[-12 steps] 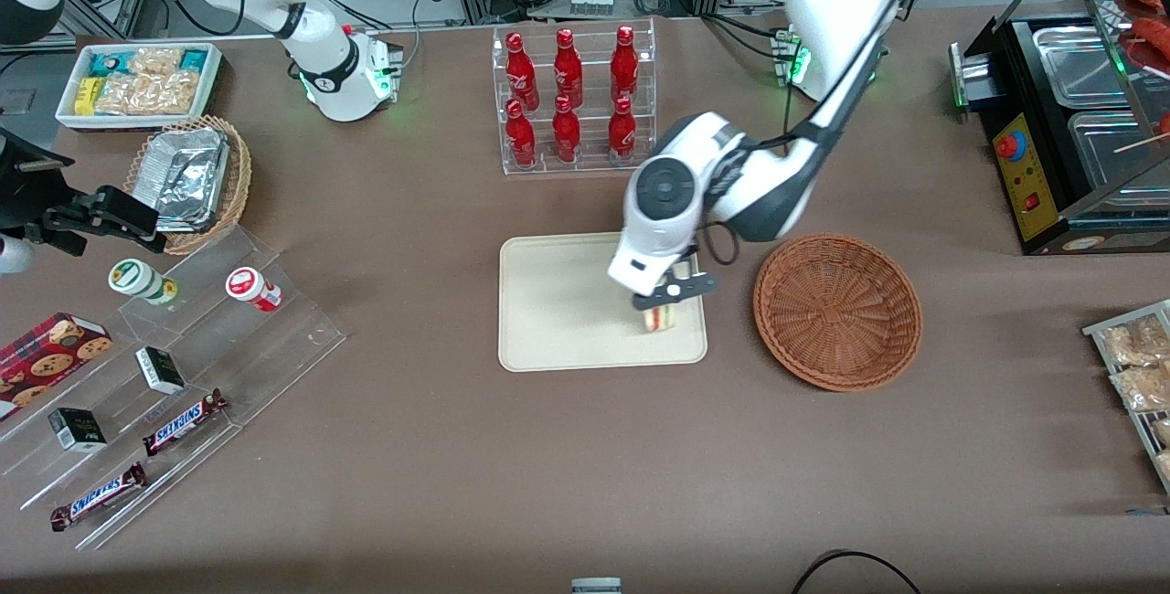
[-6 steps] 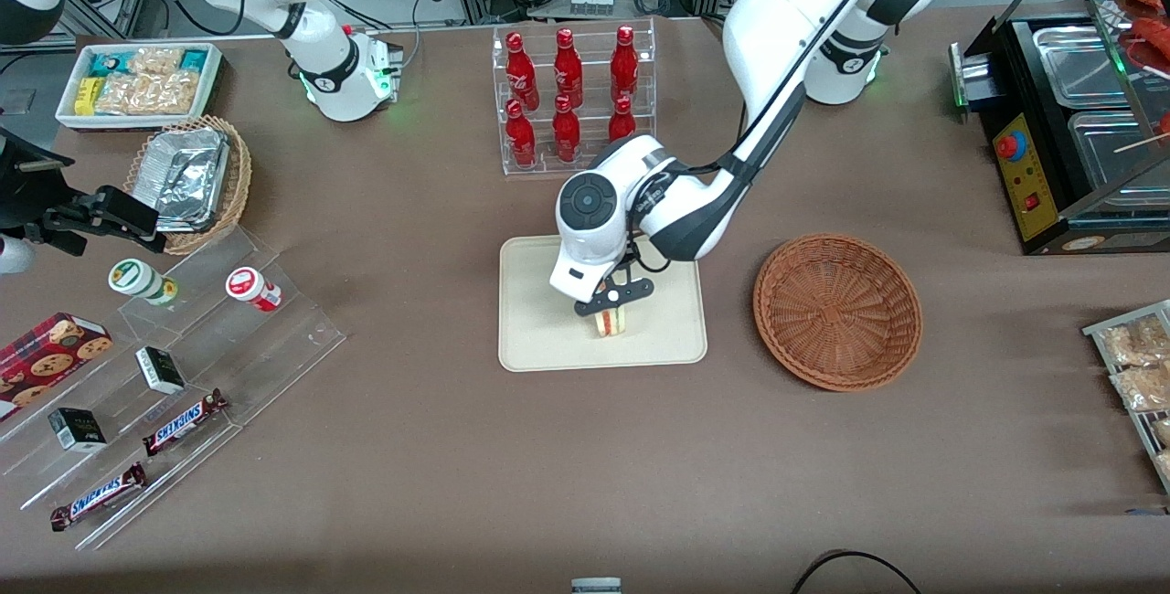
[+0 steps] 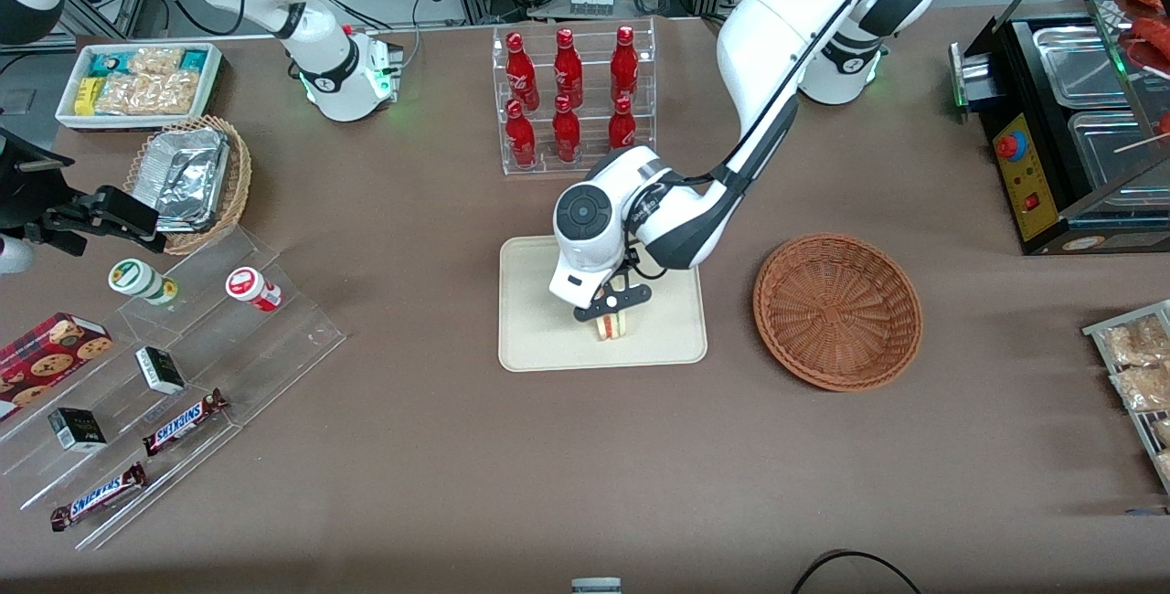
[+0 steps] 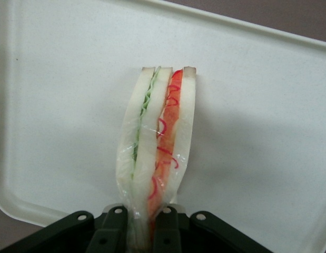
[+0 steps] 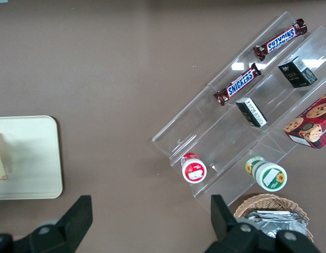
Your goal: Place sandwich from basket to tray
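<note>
The sandwich (image 3: 612, 325), a wrapped wedge of pale bread with green and red filling layers (image 4: 158, 132), stands on edge over the cream tray (image 3: 539, 338), in the part of it nearer the front camera. My left gripper (image 3: 611, 304) is shut on the sandwich's narrow end, one finger (image 4: 113, 232) on each side of the bread. The tray's pale surface (image 4: 57, 105) fills the wrist view under the wedge; whether the wedge touches it I cannot tell. The reddish-brown wicker basket (image 3: 837, 309) sits beside the tray toward the working arm's end, with nothing in it.
A clear rack of red bottles (image 3: 571, 96) stands farther from the camera than the tray. Acrylic steps with snack bars and cups (image 3: 174, 365), a foil-tray basket (image 3: 189, 178) and a white snack bin (image 3: 139, 82) lie toward the parked arm's end. A black food warmer (image 3: 1069, 119) stands at the working arm's end.
The gripper carried the sandwich from the tray's basket-side edge toward the tray's middle. Over the last half second it only settled slightly.
</note>
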Controlling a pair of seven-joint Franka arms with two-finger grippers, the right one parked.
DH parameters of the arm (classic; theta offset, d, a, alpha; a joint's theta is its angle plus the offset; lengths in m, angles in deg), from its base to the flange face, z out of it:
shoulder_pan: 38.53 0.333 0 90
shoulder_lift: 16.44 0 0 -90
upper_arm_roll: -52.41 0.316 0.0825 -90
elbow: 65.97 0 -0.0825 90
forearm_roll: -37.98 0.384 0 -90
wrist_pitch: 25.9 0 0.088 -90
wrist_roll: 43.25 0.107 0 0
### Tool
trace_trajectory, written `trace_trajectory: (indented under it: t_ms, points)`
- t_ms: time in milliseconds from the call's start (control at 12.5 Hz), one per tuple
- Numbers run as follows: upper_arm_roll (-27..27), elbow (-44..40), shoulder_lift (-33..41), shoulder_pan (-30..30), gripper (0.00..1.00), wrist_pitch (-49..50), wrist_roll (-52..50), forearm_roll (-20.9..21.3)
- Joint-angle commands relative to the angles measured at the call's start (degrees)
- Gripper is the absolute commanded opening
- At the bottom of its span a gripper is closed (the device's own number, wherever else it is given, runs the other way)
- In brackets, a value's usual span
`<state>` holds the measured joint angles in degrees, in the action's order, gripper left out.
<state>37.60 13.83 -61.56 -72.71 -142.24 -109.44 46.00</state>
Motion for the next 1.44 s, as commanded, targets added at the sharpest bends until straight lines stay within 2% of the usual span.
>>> trace_trajectory:
  t_ms: [0,240,400,800,1200,1360]
  points:
    - [0.4,-2.9,-1.5,-0.9,1.00,1.0,-1.5,0.9]
    - [0.4,-2.8,-0.6,-0.5,1.00,1.2,-0.5,0.9]
    - [0.5,-2.5,2.5,-0.7,1.00,1.7,-0.2,1.5]
    - [0.7,-2.3,12.1,0.3,1.00,12.4,8.2,1.4]
    - [2.2,-1.8,16.1,3.4,1.00,20.9,9.0,1.9]
    - [2.2,2.6,19.1,6.5,1.00,21.0,14.6,1.8]
